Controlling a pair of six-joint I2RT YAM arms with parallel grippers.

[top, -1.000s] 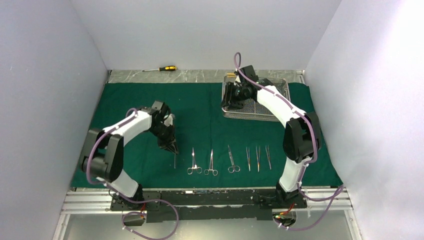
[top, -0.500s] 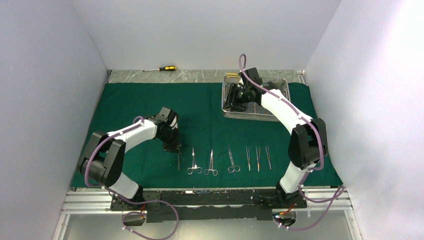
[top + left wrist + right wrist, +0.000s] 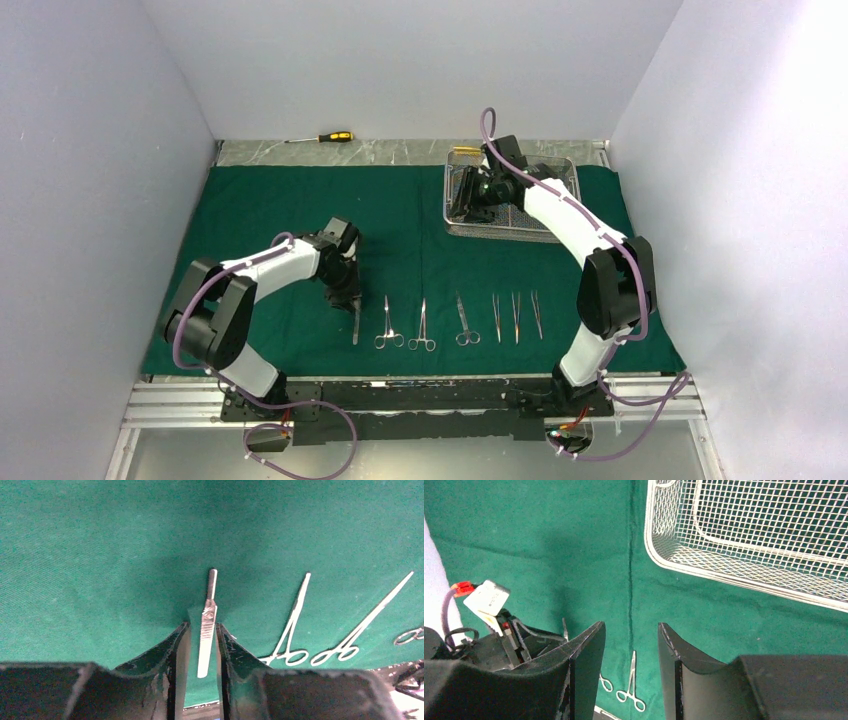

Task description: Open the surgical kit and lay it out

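Observation:
The dark green cloth (image 3: 270, 200) is spread flat over the table. The wire-mesh tray (image 3: 510, 236) stands on its back right part. Near the front edge lie two ring-handled clamps (image 3: 387, 322), a pair of scissors and three tweezers (image 3: 516, 317) in a row. At the row's left end a scalpel handle (image 3: 207, 622) lies flat on the cloth. My left gripper (image 3: 200, 630) stands low over the handle's far end, open, with a narrow gap beside the handle. My right gripper (image 3: 630, 625) hangs open and empty above the tray's left rim (image 3: 749, 575).
A yellow-and-black screwdriver (image 3: 322, 137) lies on the bare strip behind the cloth. Grey walls close in the left, right and back sides. In the right wrist view a crease (image 3: 630, 580) runs down the cloth beside the tray.
My left gripper came down toward the near edge with the scalpel handle, then parted its jaws, and the handle now rests on the cloth. The right arm shifted slightly over the tray.

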